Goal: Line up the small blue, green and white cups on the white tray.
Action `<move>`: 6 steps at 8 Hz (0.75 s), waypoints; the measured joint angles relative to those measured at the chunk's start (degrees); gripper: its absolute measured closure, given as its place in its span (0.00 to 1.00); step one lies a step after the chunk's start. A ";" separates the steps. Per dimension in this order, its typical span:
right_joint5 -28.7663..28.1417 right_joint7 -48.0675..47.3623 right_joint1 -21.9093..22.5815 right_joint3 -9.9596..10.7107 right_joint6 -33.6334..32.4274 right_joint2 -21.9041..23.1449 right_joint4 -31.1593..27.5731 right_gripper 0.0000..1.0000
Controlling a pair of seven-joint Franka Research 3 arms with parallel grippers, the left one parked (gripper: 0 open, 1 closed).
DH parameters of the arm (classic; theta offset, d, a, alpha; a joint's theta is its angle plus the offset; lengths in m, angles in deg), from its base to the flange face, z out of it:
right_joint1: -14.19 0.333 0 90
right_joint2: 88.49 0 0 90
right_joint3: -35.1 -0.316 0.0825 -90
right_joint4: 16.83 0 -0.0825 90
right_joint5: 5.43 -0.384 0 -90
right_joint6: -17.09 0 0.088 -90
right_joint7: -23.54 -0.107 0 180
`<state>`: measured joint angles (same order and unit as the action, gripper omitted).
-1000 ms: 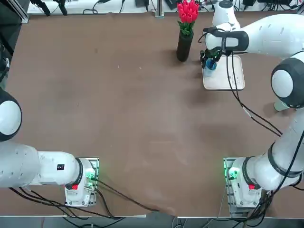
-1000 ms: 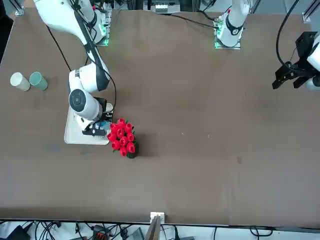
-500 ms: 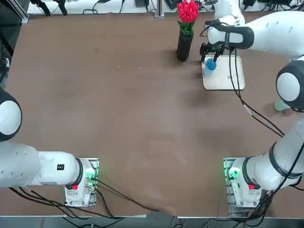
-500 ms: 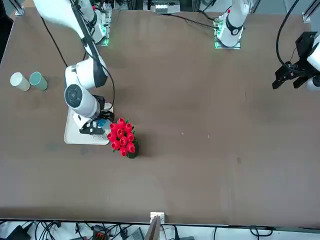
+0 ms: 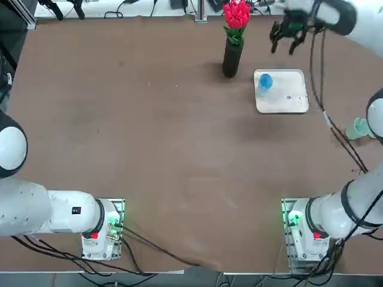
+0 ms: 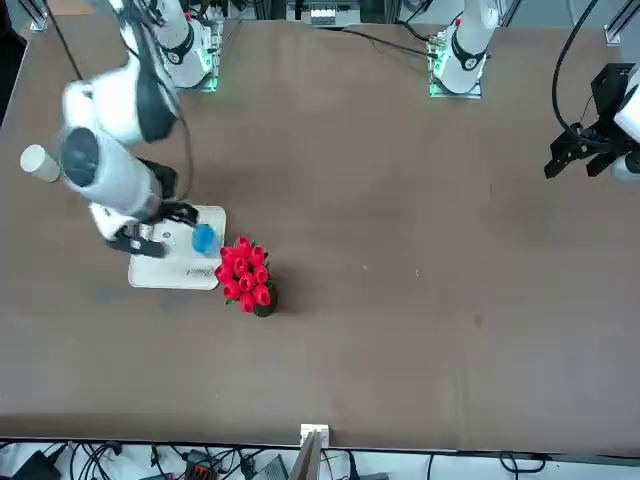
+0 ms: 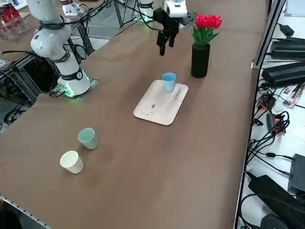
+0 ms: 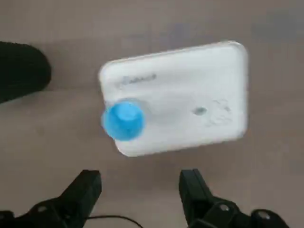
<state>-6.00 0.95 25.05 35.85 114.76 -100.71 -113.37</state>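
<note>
Shows the light-blue cup (image 7: 169, 82) on the white tray (image 7: 155, 106), near the edge closest to the vase (image 7: 200, 60). Has the right gripper (image 8: 140, 176) spread wide above the table (image 7: 143, 167), holding nothing.

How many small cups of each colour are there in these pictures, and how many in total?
Blue cup: 1
Green cup: 1
White cup: 1
Total: 3 cups
</note>
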 joint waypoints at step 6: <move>0.12 -3.79 -29.05 1.14 -1.98 0.18 -3.79 0.00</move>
<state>-5.88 -2.83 -4.00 36.99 112.78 -100.53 -117.17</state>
